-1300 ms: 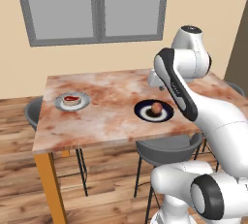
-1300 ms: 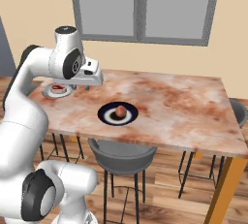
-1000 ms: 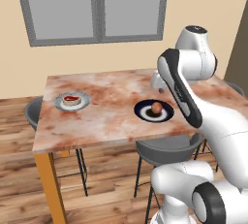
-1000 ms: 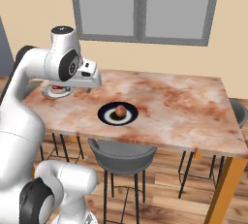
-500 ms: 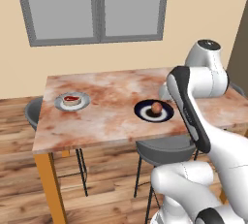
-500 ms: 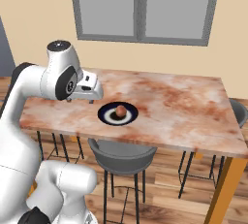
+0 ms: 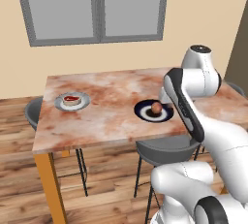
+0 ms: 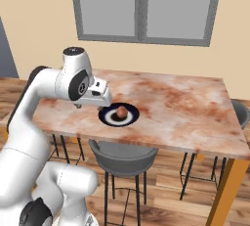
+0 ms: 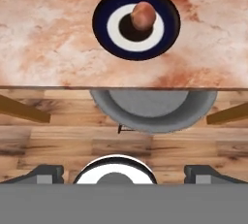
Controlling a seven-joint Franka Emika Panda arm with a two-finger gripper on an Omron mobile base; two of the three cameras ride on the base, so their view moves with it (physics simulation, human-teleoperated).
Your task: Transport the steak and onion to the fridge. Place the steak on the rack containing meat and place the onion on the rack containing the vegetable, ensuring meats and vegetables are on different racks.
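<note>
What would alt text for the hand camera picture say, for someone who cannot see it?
Looking down on a reddish-brown onion sitting on a dark blue and white plate on a marbled table. A round grey stool stands below the table's edge, over a wooden floor.

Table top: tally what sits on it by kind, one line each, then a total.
Plates: 2, a grey plate and a dark blue plate
Food items: 2, the steak on the grey plate and the onion on the dark blue plate
Total: 4
</note>
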